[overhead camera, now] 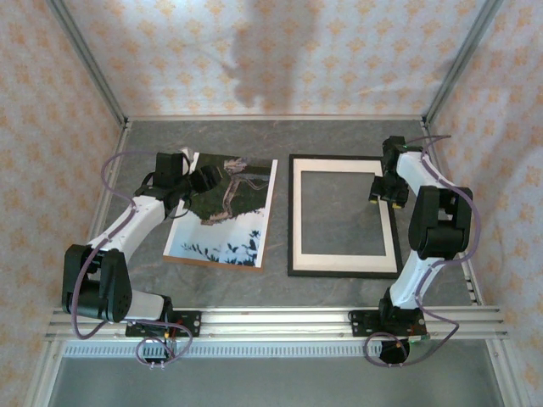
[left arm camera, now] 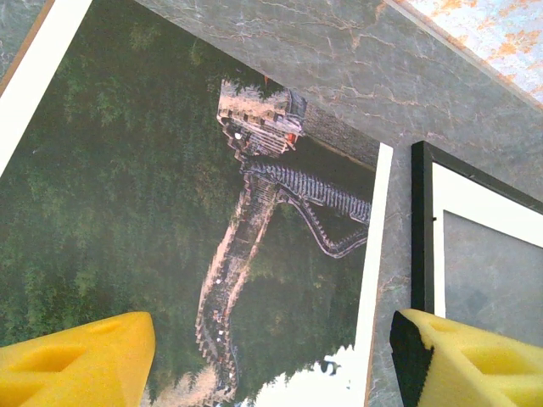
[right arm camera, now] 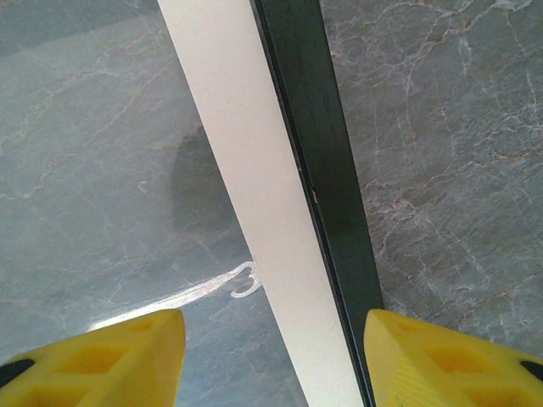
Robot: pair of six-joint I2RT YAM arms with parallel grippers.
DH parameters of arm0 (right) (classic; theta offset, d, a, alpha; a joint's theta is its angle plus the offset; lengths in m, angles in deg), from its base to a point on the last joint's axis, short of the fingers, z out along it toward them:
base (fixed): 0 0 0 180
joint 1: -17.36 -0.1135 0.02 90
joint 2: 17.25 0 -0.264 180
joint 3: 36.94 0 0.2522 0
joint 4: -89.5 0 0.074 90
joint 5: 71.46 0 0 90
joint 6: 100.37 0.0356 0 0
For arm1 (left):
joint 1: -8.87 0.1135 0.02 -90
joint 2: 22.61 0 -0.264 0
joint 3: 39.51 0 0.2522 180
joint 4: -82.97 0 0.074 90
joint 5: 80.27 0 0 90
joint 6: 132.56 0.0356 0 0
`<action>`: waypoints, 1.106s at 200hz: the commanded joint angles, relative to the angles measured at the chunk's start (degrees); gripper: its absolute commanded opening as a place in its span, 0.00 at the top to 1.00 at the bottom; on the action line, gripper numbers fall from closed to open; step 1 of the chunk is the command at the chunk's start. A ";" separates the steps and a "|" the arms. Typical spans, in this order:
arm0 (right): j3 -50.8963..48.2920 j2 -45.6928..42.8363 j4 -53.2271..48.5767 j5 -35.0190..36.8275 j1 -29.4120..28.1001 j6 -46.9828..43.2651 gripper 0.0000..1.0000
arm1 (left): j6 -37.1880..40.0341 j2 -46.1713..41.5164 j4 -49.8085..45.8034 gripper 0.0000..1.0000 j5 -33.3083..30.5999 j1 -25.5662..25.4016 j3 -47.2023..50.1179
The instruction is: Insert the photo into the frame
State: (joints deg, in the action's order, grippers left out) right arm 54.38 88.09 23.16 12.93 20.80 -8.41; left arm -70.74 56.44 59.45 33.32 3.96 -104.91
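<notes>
The photo point(overhead camera: 222, 219), a green hill with a winding wall, lies face up left of centre on a brown board of similar size. My left gripper point(overhead camera: 214, 177) hovers over its far part. In the left wrist view its yellow fingers point(left arm camera: 76, 360) stand wide open above the photo point(left arm camera: 153, 212), holding nothing. The frame point(overhead camera: 294, 216), black with a white inner border, lies flat to the right. My right gripper point(overhead camera: 386, 192) is over its right side. In the right wrist view it point(right arm camera: 276, 360) is open, its fingers either side of the frame's black side point(right arm camera: 327, 170).
The brown board's edge point(overhead camera: 212, 262) shows under the photo's near side. A narrow strip of grey table point(overhead camera: 280, 212) separates the photo and frame. Patterned walls enclose the table, and a metal rail point(overhead camera: 280, 320) runs along the near edge.
</notes>
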 commanded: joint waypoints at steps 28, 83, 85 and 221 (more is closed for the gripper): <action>-0.54 -3.35 1.57 -2.76 0.23 1.50 0.28 | 1.46 -0.06 -0.62 0.26 -1.36 -0.23 -0.89; -6.80 -16.32 16.09 -7.84 -16.25 6.47 0.17 | 2.82 1.36 -1.64 0.24 -3.61 0.78 0.74; -7.14 -16.59 17.28 -7.58 -17.81 7.13 0.16 | 2.97 1.37 -1.64 0.24 -3.72 1.02 0.79; 18.82 14.08 21.58 9.88 -49.68 26.80 0.18 | 11.44 24.01 -14.95 0.16 -7.94 10.71 -17.54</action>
State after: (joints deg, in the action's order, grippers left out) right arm 69.98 99.12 47.86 18.24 -28.84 13.58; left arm -63.26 78.80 51.10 27.16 14.60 -118.29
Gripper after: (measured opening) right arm 0.836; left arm 0.845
